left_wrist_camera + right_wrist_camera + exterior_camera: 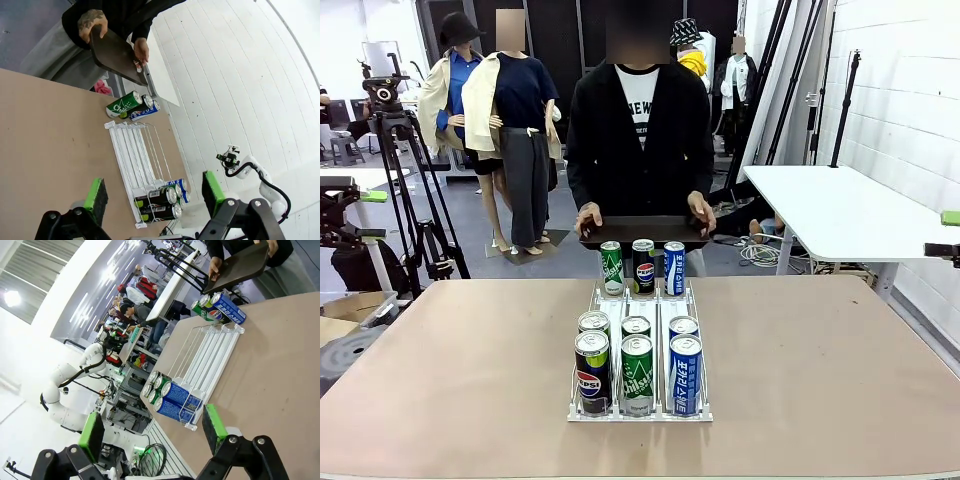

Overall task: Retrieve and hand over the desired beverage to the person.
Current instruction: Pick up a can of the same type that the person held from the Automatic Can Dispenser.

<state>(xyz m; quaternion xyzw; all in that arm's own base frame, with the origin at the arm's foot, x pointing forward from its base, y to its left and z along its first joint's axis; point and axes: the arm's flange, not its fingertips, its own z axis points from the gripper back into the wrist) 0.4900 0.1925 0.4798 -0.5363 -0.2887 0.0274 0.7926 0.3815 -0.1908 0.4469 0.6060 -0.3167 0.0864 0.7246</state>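
The person [640, 130], in a black jacket over a white printed T-shirt, stands at the far side of the table and holds a dark tray [642, 232] level in both hands. A white wire rack [638, 412] lies along the middle of the table. Three cans stand at its far end: green [611, 268], black Pepsi [643, 266], blue [674, 267]. Several more fill its near end, with a black Pepsi [591, 372], a green can [637, 375] and a blue can [685, 374] in front. My left gripper [154, 195] hangs open above the table, the rack [132, 160] beyond its fingers. My right gripper [154, 430] is open too, the rack [210, 347] ahead of it.
The brown table [440, 370] has broad bare areas on both sides of the rack. Beyond it, a white table [840, 205] stands at the right and a camera tripod [405, 150] at the left.
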